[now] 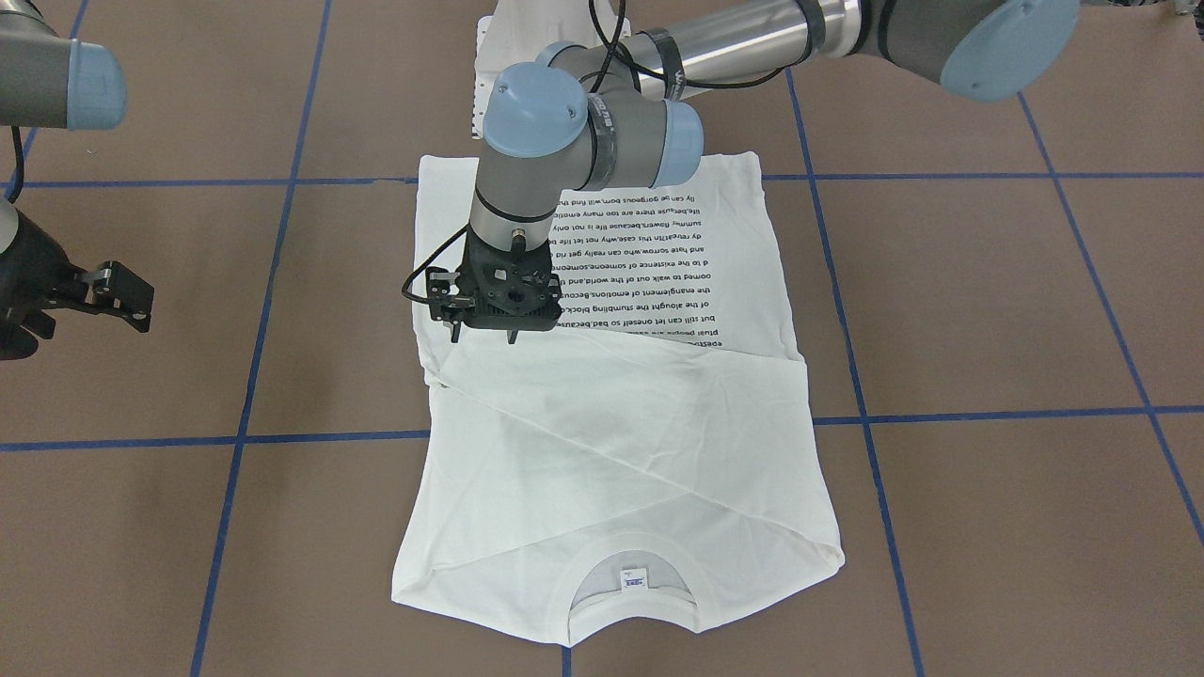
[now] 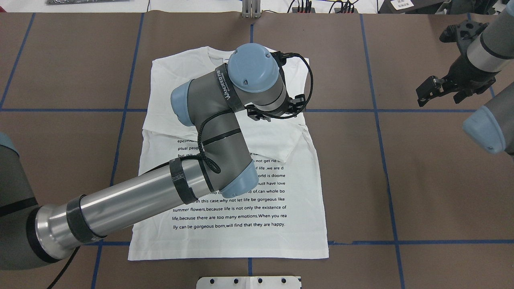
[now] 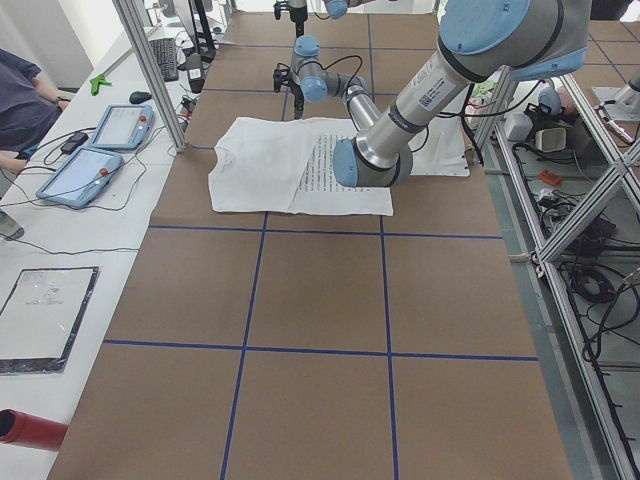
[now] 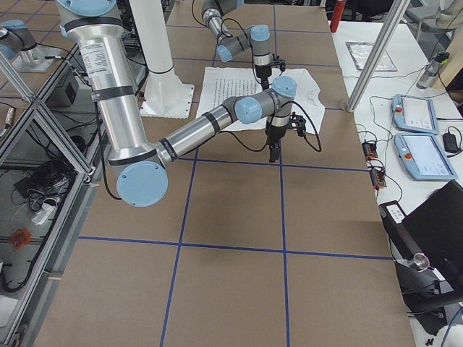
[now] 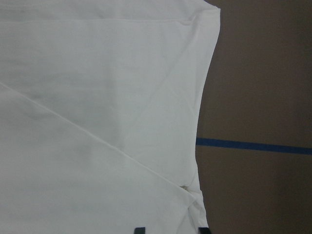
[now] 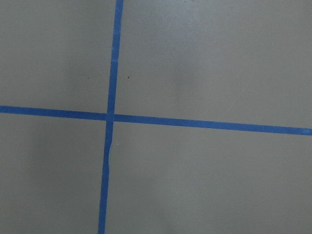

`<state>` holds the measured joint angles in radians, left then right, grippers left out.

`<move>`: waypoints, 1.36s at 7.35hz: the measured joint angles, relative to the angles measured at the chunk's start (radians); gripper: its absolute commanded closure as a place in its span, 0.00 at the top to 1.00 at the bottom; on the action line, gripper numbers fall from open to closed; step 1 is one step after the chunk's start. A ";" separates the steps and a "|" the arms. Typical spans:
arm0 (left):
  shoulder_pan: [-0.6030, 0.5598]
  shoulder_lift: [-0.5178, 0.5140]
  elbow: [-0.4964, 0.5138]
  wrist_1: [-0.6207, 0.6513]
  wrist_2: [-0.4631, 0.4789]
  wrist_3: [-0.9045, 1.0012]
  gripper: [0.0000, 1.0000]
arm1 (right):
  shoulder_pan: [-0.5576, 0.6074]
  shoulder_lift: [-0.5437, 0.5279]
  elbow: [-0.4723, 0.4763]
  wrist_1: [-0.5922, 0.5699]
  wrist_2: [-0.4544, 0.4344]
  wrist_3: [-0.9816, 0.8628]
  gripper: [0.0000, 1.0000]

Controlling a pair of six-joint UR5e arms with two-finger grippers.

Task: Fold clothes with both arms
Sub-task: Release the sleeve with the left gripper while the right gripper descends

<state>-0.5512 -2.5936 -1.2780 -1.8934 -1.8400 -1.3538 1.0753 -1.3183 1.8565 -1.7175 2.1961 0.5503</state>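
Observation:
The clothes are one white shirt (image 1: 611,442) lying flat on the brown table, its printed text (image 2: 229,216) facing up on the half nearer the robot. Both sleeves are folded in across the chest. The ribbed neck (image 1: 632,557) and the blue-printed label (image 1: 632,578) lie at the far end. My left gripper (image 1: 484,337) hangs point-down just above the shirt's side edge (image 5: 202,122), open, with the cloth edge below the gap. In the overhead view its own wrist hides only part of it. My right gripper (image 1: 23,329) hovers well off to the side over bare table; its jaws stand open.
Blue tape lines (image 6: 112,117) grid the brown table. The white pedestal base (image 2: 249,282) stands at the robot's edge. Beyond an aluminium post (image 3: 150,70), two tablets (image 3: 85,175) and a person's arm (image 3: 20,95) are at the side bench. A red cylinder (image 3: 30,428) lies there too.

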 measured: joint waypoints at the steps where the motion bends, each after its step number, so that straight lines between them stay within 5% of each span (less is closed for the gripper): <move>1: -0.004 0.027 -0.023 0.004 0.003 0.027 1.00 | 0.000 0.000 0.001 0.014 0.003 0.006 1.00; 5: -0.028 0.277 -0.311 0.117 -0.005 0.205 1.00 | -0.093 -0.042 0.067 0.185 -0.046 0.286 1.00; 8: -0.042 0.526 -0.635 0.247 -0.007 0.274 1.00 | -0.381 -0.102 0.228 0.216 -0.238 0.597 1.00; 10: -0.045 0.680 -0.762 0.258 -0.007 0.281 1.00 | -0.642 -0.106 0.274 0.217 -0.408 0.802 1.00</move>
<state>-0.5960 -1.9131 -2.0403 -1.6357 -1.8473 -1.0728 0.4334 -1.4240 2.1307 -1.5004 1.7879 1.3525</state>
